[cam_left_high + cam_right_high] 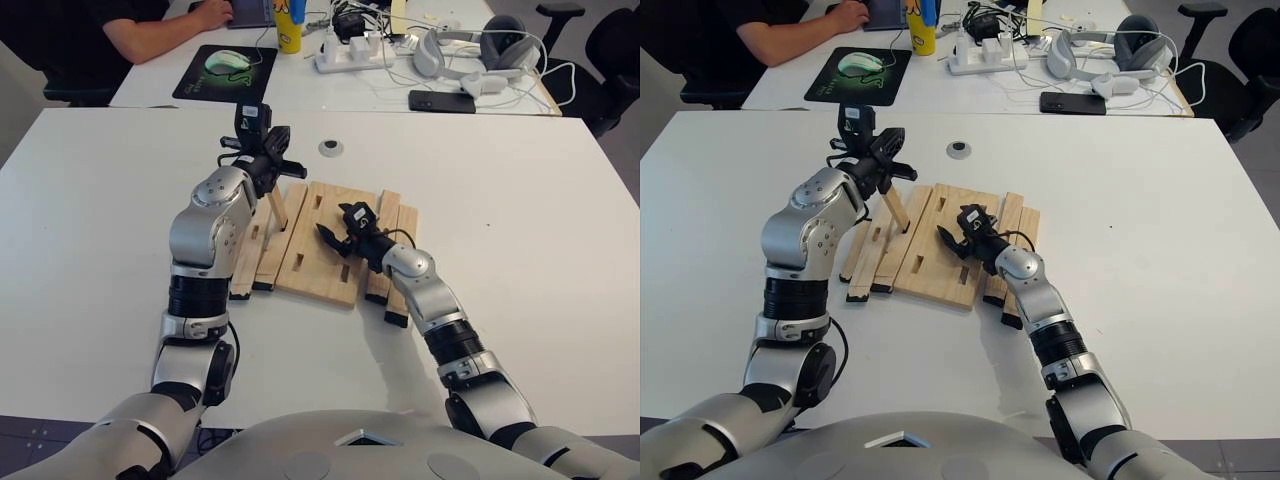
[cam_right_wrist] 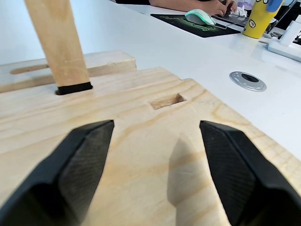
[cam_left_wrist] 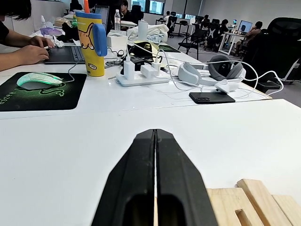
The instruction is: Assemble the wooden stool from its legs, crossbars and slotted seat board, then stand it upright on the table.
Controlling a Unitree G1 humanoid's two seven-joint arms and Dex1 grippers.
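White desk (image 1: 520, 250) carries the flat seat board (image 1: 315, 268), with loose sticks (image 1: 250, 262) lying along both sides. Left hand (image 1: 280, 172) is shut and empty just above one leg (image 1: 279, 210), which stands by the board's left edge. Right hand (image 1: 335, 227) hangs over the board, fingers wide apart.

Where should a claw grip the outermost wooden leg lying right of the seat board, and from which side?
Grip the leg at its near, black-capped end, coming from above, claw spanning its width. It lies flat, and that end juts past the neighbouring piece, so both sides look free there.
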